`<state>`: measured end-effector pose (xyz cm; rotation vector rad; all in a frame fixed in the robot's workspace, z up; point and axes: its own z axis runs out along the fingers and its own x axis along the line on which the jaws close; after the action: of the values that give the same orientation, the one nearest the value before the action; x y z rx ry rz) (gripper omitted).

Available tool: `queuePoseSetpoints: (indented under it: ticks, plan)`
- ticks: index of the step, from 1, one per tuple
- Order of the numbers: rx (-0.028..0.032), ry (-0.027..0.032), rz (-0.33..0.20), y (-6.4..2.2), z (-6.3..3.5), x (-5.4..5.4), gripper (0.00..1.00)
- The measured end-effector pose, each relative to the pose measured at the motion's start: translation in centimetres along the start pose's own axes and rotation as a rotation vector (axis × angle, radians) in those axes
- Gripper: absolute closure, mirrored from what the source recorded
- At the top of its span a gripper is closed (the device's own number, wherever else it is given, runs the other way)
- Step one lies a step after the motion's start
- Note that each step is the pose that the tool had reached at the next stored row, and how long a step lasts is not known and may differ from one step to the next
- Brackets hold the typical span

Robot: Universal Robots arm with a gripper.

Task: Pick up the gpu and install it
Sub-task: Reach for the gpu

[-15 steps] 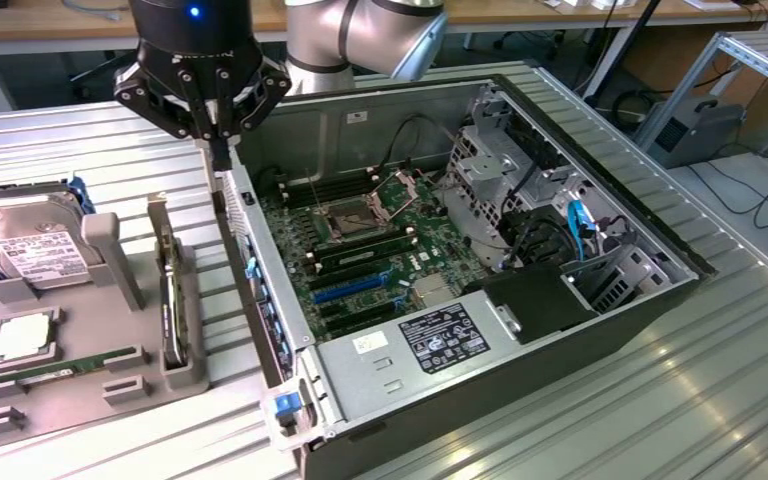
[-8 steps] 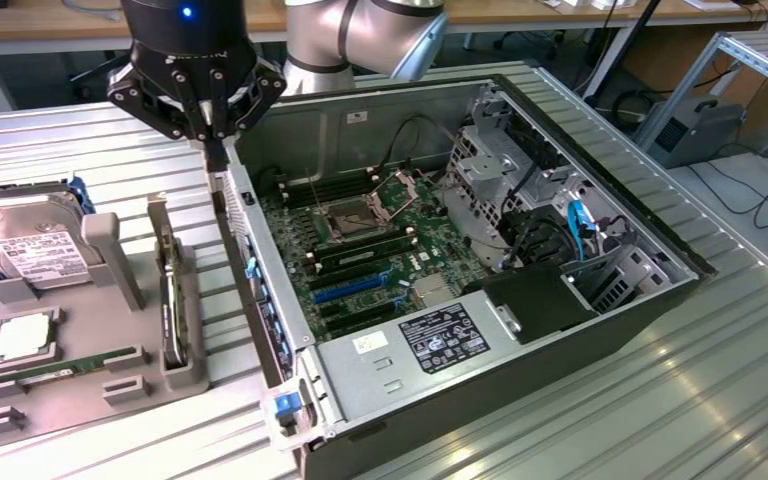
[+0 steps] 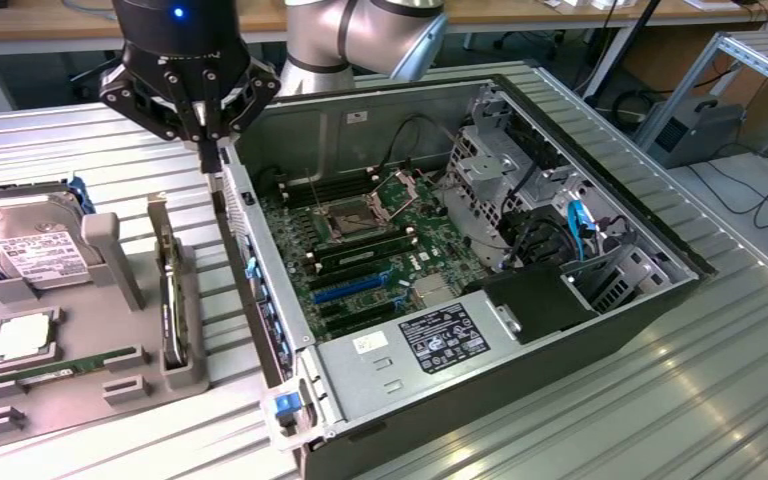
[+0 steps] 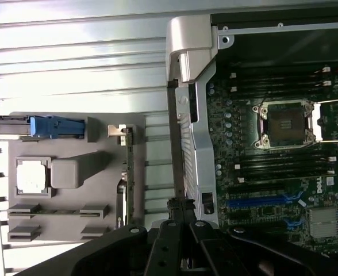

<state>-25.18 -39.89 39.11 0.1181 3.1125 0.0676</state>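
The gpu [image 3: 168,290] stands on edge in a slot of the grey holder tray [image 3: 117,290], a slim dark card with a pale metal bracket at its far end. In the wrist view the gpu [image 4: 126,172] is a thin strip beside the tray's post. My gripper [image 3: 211,160] hangs shut and empty over the gap between the tray and the open computer case [image 3: 398,120], beside the card. Its fingertips [image 4: 180,204] are pressed together above the case's side wall.
On the tray lie a silver hard drive [image 3: 31,250], a processor chip [image 3: 24,338] and a green memory stick [image 3: 57,365]. Inside the case are the motherboard [image 3: 371,250], blue expansion slots [image 4: 261,201] and an open processor socket [image 4: 287,121]. The table is ribbed metal.
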Motion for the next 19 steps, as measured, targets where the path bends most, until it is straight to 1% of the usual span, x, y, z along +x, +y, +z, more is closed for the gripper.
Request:
queuePoseSetpoints:
  ticks: [19]
  plan:
    - [0.0, 0.0, 0.0, -0.08, 0.01, 1.04, 0.89]
